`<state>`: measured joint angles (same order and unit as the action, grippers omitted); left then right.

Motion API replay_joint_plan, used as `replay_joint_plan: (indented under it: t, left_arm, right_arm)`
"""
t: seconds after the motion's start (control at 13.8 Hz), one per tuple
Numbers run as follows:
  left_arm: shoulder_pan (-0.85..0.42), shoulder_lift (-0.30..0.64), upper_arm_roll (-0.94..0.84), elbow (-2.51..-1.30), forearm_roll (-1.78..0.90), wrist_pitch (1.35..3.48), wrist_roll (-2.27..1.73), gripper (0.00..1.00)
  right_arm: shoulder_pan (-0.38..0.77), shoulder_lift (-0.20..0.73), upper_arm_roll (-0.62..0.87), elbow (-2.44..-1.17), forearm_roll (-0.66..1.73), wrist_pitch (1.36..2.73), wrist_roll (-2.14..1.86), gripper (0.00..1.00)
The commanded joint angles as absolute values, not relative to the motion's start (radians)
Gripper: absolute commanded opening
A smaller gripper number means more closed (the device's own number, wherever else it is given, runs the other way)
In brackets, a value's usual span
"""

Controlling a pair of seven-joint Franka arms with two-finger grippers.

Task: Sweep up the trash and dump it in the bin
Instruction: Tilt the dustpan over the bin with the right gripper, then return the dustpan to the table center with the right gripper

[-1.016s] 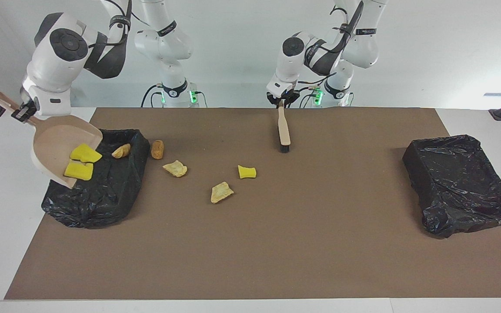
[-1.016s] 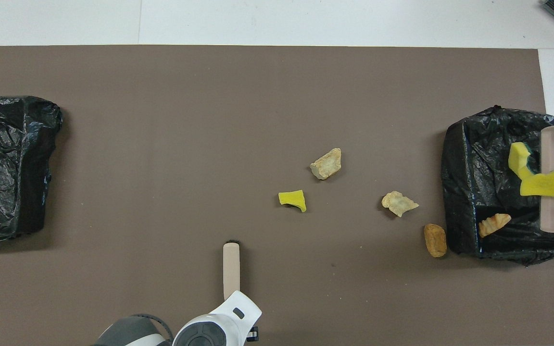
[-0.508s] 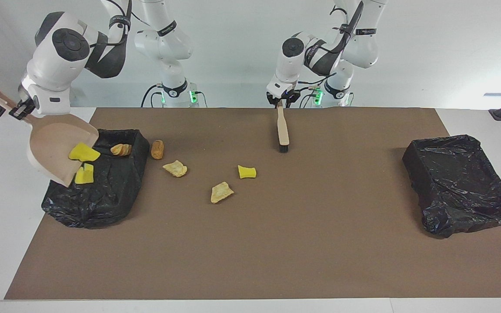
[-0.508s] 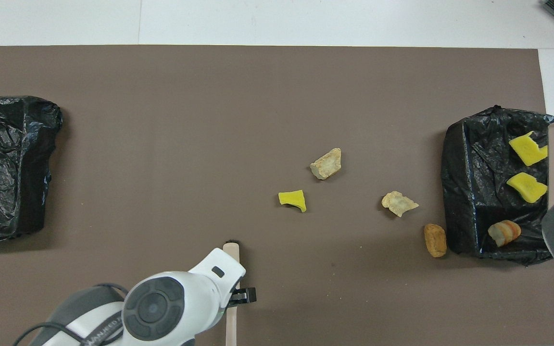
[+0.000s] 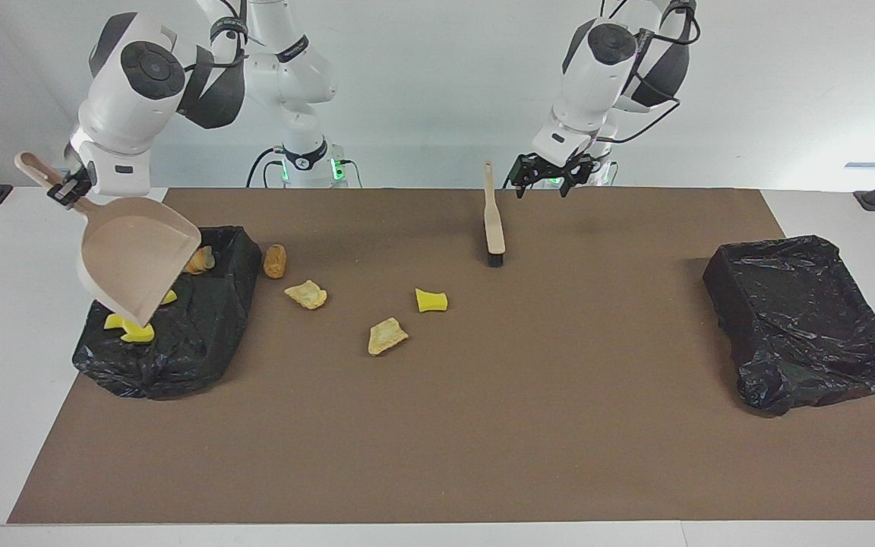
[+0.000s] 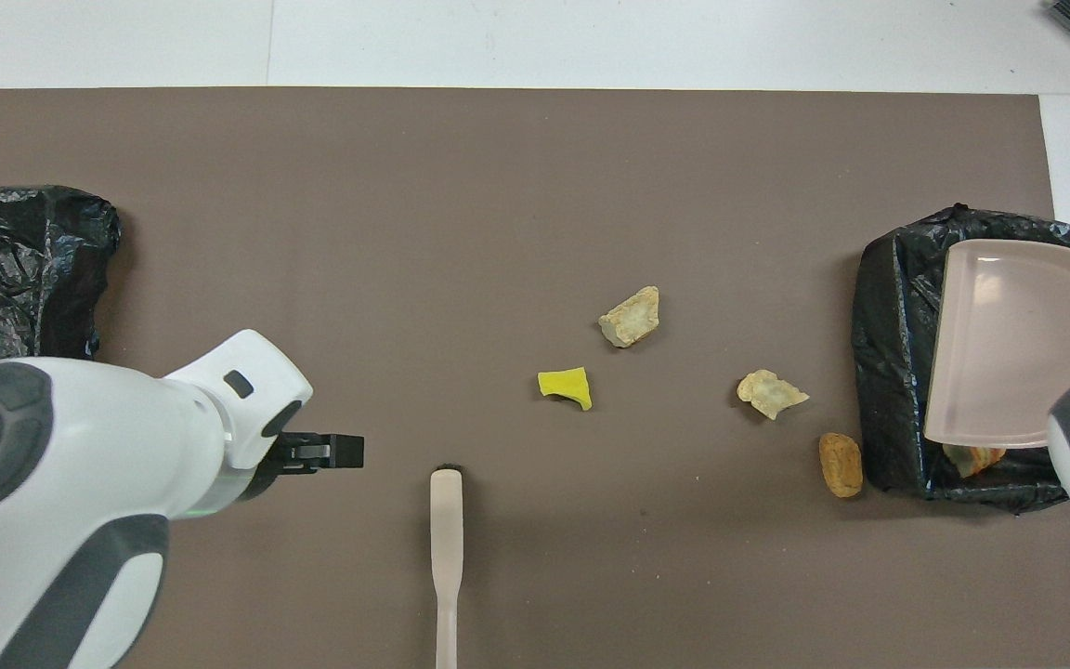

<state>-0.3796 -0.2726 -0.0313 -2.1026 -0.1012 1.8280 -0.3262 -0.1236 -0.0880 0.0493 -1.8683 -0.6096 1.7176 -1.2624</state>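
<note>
My right gripper (image 5: 65, 190) is shut on the handle of the beige dustpan (image 5: 137, 254), which hangs tipped, mouth down, over the black bin (image 5: 194, 334). Yellow trash pieces (image 5: 130, 328) and an orange-striped piece (image 6: 972, 458) lie in that bin. On the mat are a brown lump (image 5: 275, 260), two tan bits (image 5: 306, 294) (image 5: 386, 335) and a yellow chunk (image 5: 431, 301). The brush (image 5: 493, 220) rests bristles-down, handle slanting up toward the robots, with nothing holding it. My left gripper (image 5: 546, 182) hangs open beside that handle.
A second black bin (image 5: 802, 319) sits at the left arm's end of the brown mat (image 5: 559, 425). White table margins border the mat at both ends. In the overhead view the left arm covers the mat next to this bin.
The left gripper opened, let go of the brush handle and swung up toward its own end. The right arm tipped the dustpan and two yellow pieces slid into the bin.
</note>
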Motion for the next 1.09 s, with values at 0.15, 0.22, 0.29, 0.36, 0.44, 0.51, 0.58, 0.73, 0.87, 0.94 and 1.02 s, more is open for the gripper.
replay_joint_plan:
  t: [0.15,0.22,0.29,0.36,0.44,0.51,0.58,0.73,0.87,0.94,1.02]
  left_arm:
    - [-0.267,-0.194,-0.040,-1.875,0.012,1.660,-0.100,1.00]
    - [-0.238,-0.166,-0.040,-1.827,0.015,1.628,-0.066,1.00]
    - [-0.206,-0.146,-0.040,-1.791,0.015,1.617,-0.040,1.00]
    - [-0.169,-0.134,-0.038,-1.760,0.011,1.621,-0.023,1.00]
    - [-0.126,-0.117,-0.037,-1.729,0.000,1.623,-0.012,1.00]
    - [-0.109,-0.100,-0.037,-1.706,0.002,1.623,0.006,1.00]
    - [-0.106,-0.095,-0.037,-1.688,0.011,1.621,0.035,1.00]
    - [-0.066,-0.092,-0.037,-1.684,0.012,1.634,0.109,1.00]
    - [-0.063,-0.090,-0.037,-1.686,0.012,1.628,0.138,1.00]
    - [-0.061,-0.092,-0.037,-1.687,0.012,1.625,0.138,1.00]
    - [-0.057,-0.092,-0.034,-1.686,0.012,1.631,0.138,1.00]
  right_arm:
    - [-0.118,-0.104,0.077,-1.870,-0.313,1.701,-1.147,0.00]
    - [-0.095,-0.110,0.086,-1.878,-0.304,1.700,-1.067,0.00]
    - [-0.074,-0.115,0.086,-1.881,-0.296,1.691,-0.970,0.00]
    - [-0.061,-0.114,0.086,-1.881,-0.255,1.677,-0.869,0.00]
    - [-0.046,-0.107,0.087,-1.885,-0.235,1.675,-0.759,0.00]
    - [-0.025,-0.101,0.087,-1.893,-0.226,1.678,-0.659,0.00]
    - [0.001,-0.094,0.087,-1.897,-0.210,1.684,-0.558,0.00]
    - [0.044,-0.061,0.087,-1.894,-0.126,1.695,-0.339,0.00]
    - [0.093,-0.014,0.087,-1.884,-0.049,1.713,-0.145,0.00]
    - [0.124,0.006,0.087,-1.881,-0.019,1.739,-0.074,0.00]
    - [0.173,0.026,0.087,-1.876,0.000,1.767,0.011,0.00]
